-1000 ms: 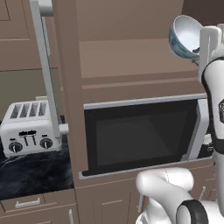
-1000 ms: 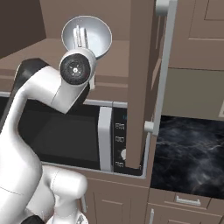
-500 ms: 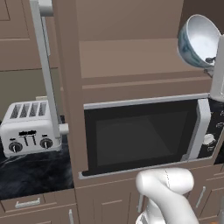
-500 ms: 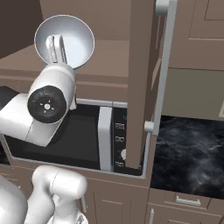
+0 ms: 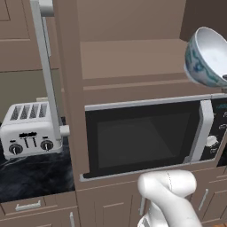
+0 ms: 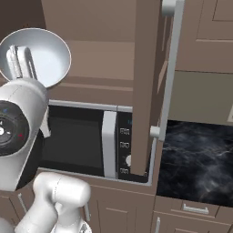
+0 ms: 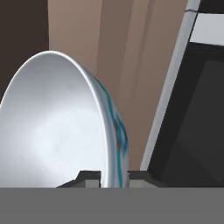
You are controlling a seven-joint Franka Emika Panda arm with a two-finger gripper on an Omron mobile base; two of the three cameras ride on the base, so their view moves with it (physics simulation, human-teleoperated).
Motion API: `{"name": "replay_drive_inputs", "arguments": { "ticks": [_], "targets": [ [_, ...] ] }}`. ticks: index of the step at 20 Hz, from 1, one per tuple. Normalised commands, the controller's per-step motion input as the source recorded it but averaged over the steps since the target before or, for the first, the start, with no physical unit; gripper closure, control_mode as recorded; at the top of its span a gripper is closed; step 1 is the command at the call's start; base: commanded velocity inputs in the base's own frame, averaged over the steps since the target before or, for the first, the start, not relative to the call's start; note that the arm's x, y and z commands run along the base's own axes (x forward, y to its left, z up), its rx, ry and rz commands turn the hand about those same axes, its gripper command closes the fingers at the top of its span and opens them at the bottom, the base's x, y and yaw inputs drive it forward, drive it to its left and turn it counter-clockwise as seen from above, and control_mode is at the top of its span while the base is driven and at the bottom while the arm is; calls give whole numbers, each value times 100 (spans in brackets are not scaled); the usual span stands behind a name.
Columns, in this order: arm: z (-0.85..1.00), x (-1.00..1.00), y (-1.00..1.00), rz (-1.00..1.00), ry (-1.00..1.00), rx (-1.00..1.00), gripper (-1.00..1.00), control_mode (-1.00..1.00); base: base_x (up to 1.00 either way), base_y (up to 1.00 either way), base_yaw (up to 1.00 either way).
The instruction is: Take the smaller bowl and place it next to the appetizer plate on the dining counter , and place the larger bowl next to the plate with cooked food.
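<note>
My gripper (image 6: 20, 63) is shut on the rim of the smaller bowl (image 6: 42, 55), with one finger inside the pale bluish hollow. The bowl is tipped on its side in the air, in front of the open cabinet shelf and above the microwave. Its blue patterned outside shows in the left base view, where the smaller bowl (image 5: 207, 56) hangs at the right edge. In the hand view the smaller bowl (image 7: 57, 127) stands edge-on, its rim pinched by my gripper (image 7: 114, 176). The larger bowl, both plates and the dining counter are out of view.
A black microwave (image 5: 142, 137) sits built in under a bare cabinet shelf (image 5: 133, 57). An open cabinet door (image 6: 152, 82) with a long grey handle juts out on the right. A silver toaster (image 5: 29, 128) stands on a black marbled counter (image 6: 198, 159).
The arm has drawn the bowl back out of the cabinet toward the base and a little lower, so it looks larger. The grip has not changed.
</note>
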Motion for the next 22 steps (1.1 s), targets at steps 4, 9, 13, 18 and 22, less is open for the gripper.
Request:
{"name": "replay_drive_inputs", "arguments": {
  "ticks": [4, 9, 13, 18, 22],
  "targets": [
    [-1, -75, 4, 3, 13, -15, 100, -100, 0, 0, 0],
    [-45, -5, 21, 1, 32, -20, 100, -100, 0, 0, 0],
    [-53, 9, 19, 0, 25, -10, 100, -100, 0, 0, 0],
    [-60, 3, 8, 1, 7, -4, 100, -100, 0, 0, 0],
    [-18, -9, 1, 0, 0, -1, 100, -100, 0, 0, 0]
  ]
}}
